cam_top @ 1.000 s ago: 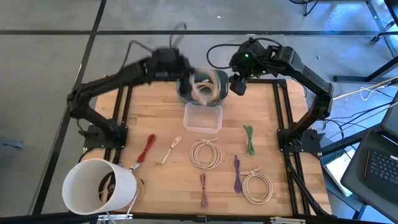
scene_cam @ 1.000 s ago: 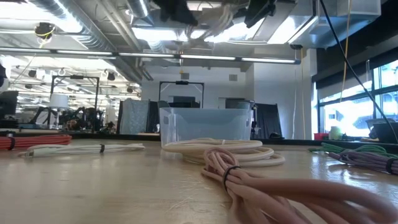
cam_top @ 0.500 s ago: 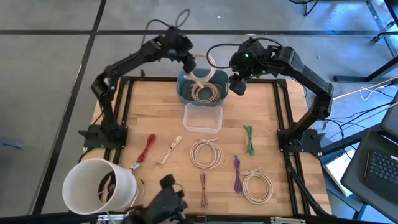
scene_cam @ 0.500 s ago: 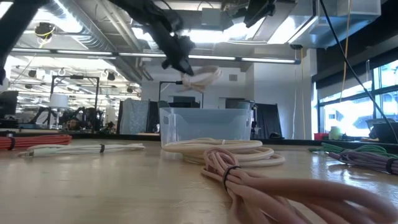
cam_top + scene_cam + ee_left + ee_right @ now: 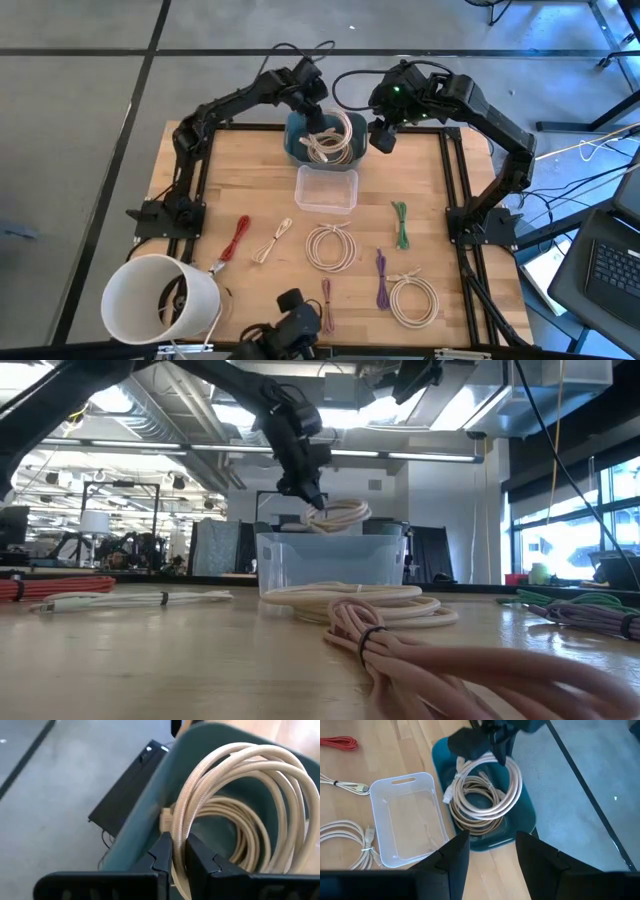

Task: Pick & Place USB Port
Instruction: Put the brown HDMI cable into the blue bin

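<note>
A coil of beige braided cable (image 5: 330, 135) hangs tilted over the teal bin (image 5: 296, 148) at the table's far edge. My left gripper (image 5: 317, 110) reaches in from the far left and is shut on the coil, as the left wrist view (image 5: 179, 854) and low view (image 5: 314, 500) show. A second beige coil (image 5: 470, 815) seems to lie on the bin's floor. My right gripper (image 5: 385, 140) hovers open just right of the bin, its fingers apart in its own view (image 5: 492, 855). My left gripper pinches the coil's loop at its upper, far-left side (image 5: 178, 827) between the two fingers, which lie across the strands. The fingers come from above, slanting down toward the bin. The coil hangs tilted below them, its lower side (image 5: 492, 812) down inside the bin. Whether it rests there I cannot tell.
A clear plastic bin (image 5: 325, 190) stands just nearer than the teal one. On the near half lie tied cables: red (image 5: 236, 240), white (image 5: 272, 240), green (image 5: 400, 225), purple (image 5: 380, 280), pink (image 5: 327, 305) and two beige coils (image 5: 330, 245) (image 5: 412, 298). A white bucket (image 5: 160, 300) sits at the near left corner.
My left gripper has carried the beige coil toward the table's right and down, from high above the table to just over the teal bin. The coil has dropped with it, and its lower side now reaches into the bin. The right arm has kept still.
</note>
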Motion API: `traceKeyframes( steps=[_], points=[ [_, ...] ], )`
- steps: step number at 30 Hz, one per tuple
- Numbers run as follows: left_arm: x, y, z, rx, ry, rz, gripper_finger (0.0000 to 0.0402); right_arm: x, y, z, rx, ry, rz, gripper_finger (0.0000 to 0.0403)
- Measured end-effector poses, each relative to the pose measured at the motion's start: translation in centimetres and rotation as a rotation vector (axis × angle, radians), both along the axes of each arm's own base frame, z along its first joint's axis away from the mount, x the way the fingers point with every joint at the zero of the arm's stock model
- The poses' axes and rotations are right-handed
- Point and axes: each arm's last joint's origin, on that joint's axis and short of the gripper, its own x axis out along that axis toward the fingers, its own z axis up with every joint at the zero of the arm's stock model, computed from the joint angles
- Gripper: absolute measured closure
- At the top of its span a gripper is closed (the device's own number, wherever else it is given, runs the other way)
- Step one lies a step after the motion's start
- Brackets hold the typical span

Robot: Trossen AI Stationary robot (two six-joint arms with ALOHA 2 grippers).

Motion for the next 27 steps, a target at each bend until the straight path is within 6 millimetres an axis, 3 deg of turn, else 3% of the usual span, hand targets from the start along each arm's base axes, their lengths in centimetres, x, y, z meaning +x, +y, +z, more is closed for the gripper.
traceKeyframes(
  steps=[16,27],
  points=[
    [2.7,1.3,-6.9,-0.007,0.135,0.047,0.038,0.0,0.0,0.0,0.002,0.004,0.001,0.024],
    [3.2,1.2,-8.4,-0.024,0.155,0.037,0.0392,-0.2,0.1,-0.2,0.008,0.025,0.003,0.024]
  ],
)
